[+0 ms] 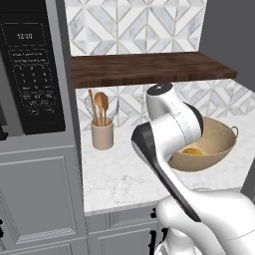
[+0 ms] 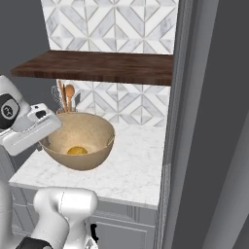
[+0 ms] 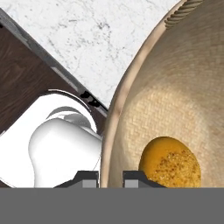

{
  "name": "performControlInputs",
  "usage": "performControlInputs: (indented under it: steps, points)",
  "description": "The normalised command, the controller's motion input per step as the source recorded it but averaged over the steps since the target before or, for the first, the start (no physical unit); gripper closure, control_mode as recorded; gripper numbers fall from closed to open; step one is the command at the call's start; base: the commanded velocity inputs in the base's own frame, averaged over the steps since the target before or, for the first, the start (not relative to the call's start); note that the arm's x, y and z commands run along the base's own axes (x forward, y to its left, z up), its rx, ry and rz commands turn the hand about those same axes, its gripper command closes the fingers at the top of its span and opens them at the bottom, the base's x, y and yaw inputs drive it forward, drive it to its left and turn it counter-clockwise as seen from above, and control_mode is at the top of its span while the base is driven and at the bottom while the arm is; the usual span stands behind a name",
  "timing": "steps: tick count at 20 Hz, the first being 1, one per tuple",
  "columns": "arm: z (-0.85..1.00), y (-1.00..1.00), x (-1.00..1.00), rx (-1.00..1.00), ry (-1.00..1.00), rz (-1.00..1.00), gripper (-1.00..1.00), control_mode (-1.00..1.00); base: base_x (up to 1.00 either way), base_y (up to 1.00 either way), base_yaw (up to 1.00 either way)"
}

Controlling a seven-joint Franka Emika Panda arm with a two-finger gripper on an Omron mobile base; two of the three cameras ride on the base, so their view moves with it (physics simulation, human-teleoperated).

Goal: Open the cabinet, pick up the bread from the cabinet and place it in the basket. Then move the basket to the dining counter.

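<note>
The round tan woven basket (image 1: 219, 142) (image 2: 92, 131) (image 3: 175, 87) is held up in my gripper above the white worktop under the dark brown board of the cabinet (image 1: 149, 69) (image 2: 97, 65). Inside it, on the bottom, lies the golden-orange bread (image 1: 192, 151) (image 2: 77, 151) (image 3: 170, 164). My gripper (image 3: 111, 177) sits at the basket's near-left rim, its two fingertips close together, one outside and one inside the woven wall, shut on the rim. In the left base view my own arm covers the hand. The dining counter is out of view.
A beige utensil crock (image 1: 102, 134) (image 2: 65, 99) with wooden spoons stands behind and left of the basket. A black microwave (image 1: 32, 74) fills the tall unit at left. A tall grey panel (image 2: 209, 121) bounds the worktop (image 1: 124, 174) at right.
</note>
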Motion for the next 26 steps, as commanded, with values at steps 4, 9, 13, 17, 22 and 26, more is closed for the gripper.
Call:
performControlInputs:
  steps: [4, 9, 13, 17, 22, 26]
  points:
    - [0.0, 0.09, -0.12, 0.0, 0.0, 0.0, 1.0, -1.0, 0.0, 0.0, 0.0]
    - [0.0, 0.0, 0.0, 0.0, 0.0, 0.0, 1.0, 1.0, -0.62, 0.47, 0.0]
    - [0.0, 0.0, 0.0, 0.0, 0.0, 0.0, 1.0, 1.0, -0.65, 0.57, 0.0]
    - [0.0, 0.0, 0.0, 0.0, 0.0, 0.0, 1.0, 1.0, -0.67, 0.59, 0.02]
    - [0.0, 0.0, 0.0, 0.0, 0.0, 0.0, 1.0, 1.0, -0.53, 0.6, 0.3]
    - [0.0, 0.0, 0.0, 0.0, 0.0, 0.0, 1.0, 1.0, -0.24, 0.6, 0.65]
